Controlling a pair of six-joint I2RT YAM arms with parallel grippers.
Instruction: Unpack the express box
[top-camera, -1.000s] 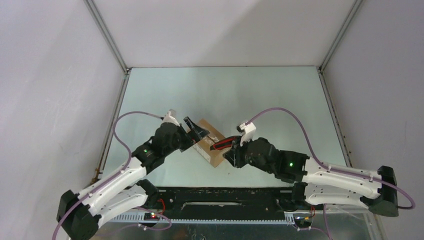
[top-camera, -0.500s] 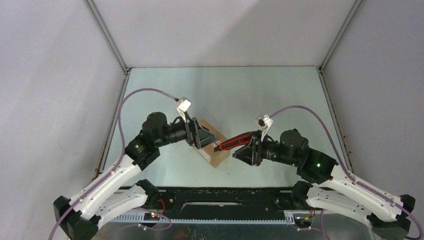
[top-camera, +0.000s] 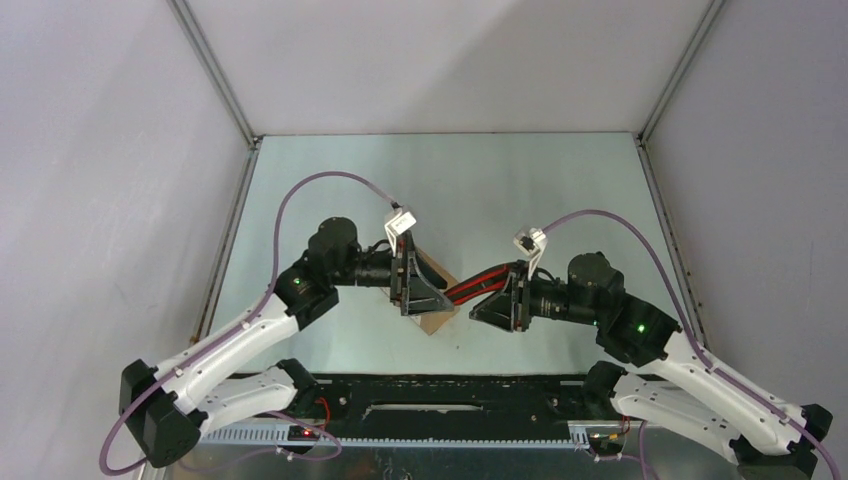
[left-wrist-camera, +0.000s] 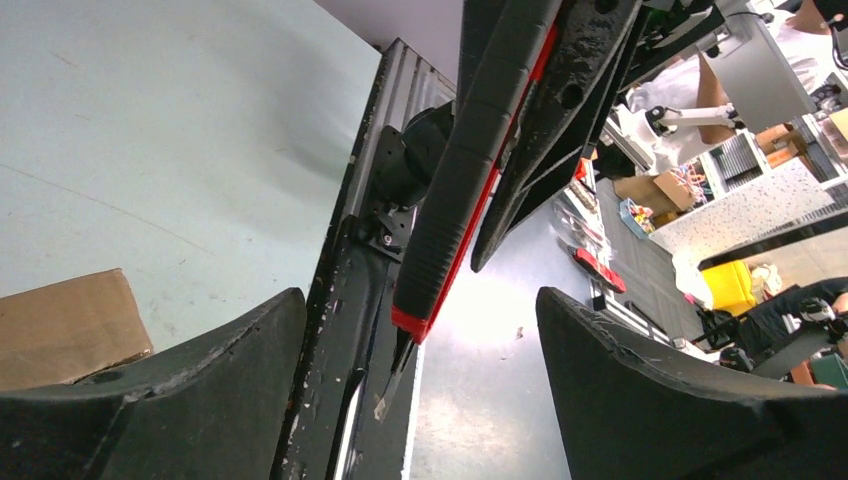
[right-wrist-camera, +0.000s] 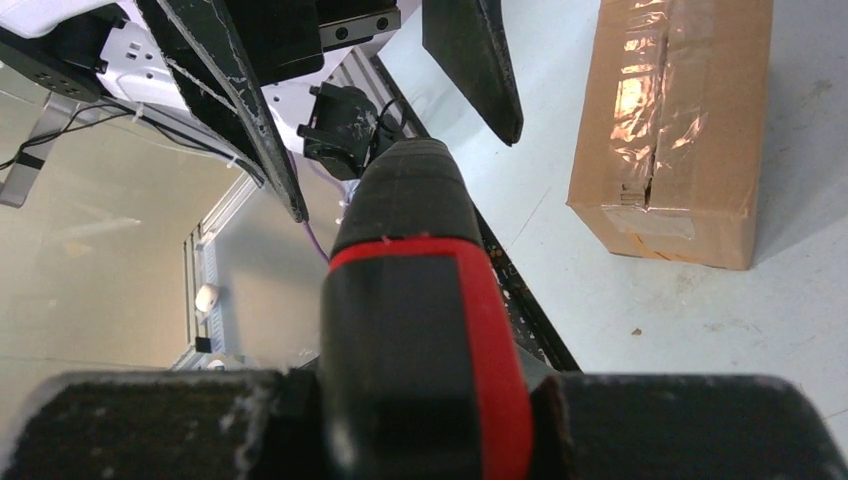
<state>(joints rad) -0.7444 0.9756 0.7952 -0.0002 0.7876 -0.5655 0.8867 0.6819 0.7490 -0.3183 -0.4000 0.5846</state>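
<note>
The express box (top-camera: 436, 320), a small brown carton sealed with clear tape, lies on the table, mostly under my left gripper (top-camera: 425, 288). The right wrist view shows the box's (right-wrist-camera: 675, 120) taped top seam. My right gripper (top-camera: 497, 302) is shut on a red-and-black utility knife (top-camera: 477, 287), gripped by its handle (right-wrist-camera: 420, 330). The knife (left-wrist-camera: 470, 190) points at my left gripper (left-wrist-camera: 420, 400), which is open. Its bare blade tip (left-wrist-camera: 393, 378) sits between the spread fingers (left-wrist-camera: 150, 400) without touching them. A corner of the box (left-wrist-camera: 60, 325) shows beside the left finger.
The pale green table (top-camera: 450, 190) is walled by white panels on three sides. A black rail (top-camera: 440, 395) runs along the near edge between the arm bases. Purple cables loop above both wrists.
My left gripper swung right over the box and turned toward the knife. The right arm rose and levelled, bringing the knife tip between the left fingers.
</note>
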